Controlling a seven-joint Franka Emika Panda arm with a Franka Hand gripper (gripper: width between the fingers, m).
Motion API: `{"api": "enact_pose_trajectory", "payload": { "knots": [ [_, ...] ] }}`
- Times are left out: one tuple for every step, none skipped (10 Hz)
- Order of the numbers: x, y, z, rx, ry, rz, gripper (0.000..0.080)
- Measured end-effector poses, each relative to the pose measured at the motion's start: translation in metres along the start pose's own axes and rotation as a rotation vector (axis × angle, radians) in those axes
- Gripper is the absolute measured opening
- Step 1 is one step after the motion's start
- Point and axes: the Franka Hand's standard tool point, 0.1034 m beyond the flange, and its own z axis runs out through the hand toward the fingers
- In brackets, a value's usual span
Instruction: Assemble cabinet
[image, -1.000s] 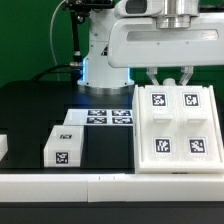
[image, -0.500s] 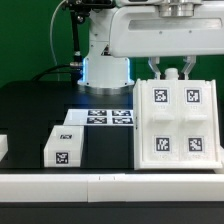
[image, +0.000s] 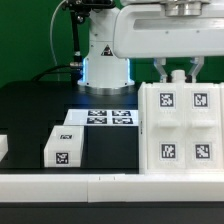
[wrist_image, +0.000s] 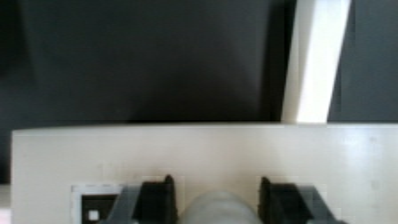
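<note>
Gripping the knob on top of the cabinet (image: 182, 125), the hand (image: 179, 72) has its two fingers clamped on the white plastic, one on either side of the knob, as the wrist view confirms with both dark fingertips (wrist_image: 157, 197) straddling the part. Going from the exterior view's left: a small white block (image: 63, 146) with two tags sits on the black worktop (image: 35, 110), the marker board (image: 103, 118) lies flat behind it, and the cabinet stands upright at the right, near the front border rail (image: 70, 181). Over the last second the cabinet has shifted rightward and straightened from a slight lean to nearly square, its four tags now sitting further right. That suggests the hand is repositioning the box upright, probably to line it up for the next part; two door panels are already in place.
</note>
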Motion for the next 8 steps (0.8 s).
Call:
{"api": "enact_pose_trajectory", "payload": {
  "knots": [
    [0.008,-0.001,-0.001,-0.002,0.004,0.009,0.0220],
    [0.010,-0.001,-0.001,-0.002,-0.006,0.011,0.0220],
    [0.010,-0.001,-0.001,-0.002,-0.011,0.012,0.0220],
    [0.009,0.000,-0.001,-0.002,-0.011,0.011,0.0220],
    [0.011,0.001,-0.001,-0.001,-0.010,0.003,0.0220],
    [0.015,0.001,-0.001,-0.001,-0.005,0.000,0.0220],
    [0.019,0.001,-0.001,-0.002,-0.001,0.000,0.0220],
    [0.024,0.000,0.000,-0.003,-0.003,0.001,0.0220]
  ]
}}
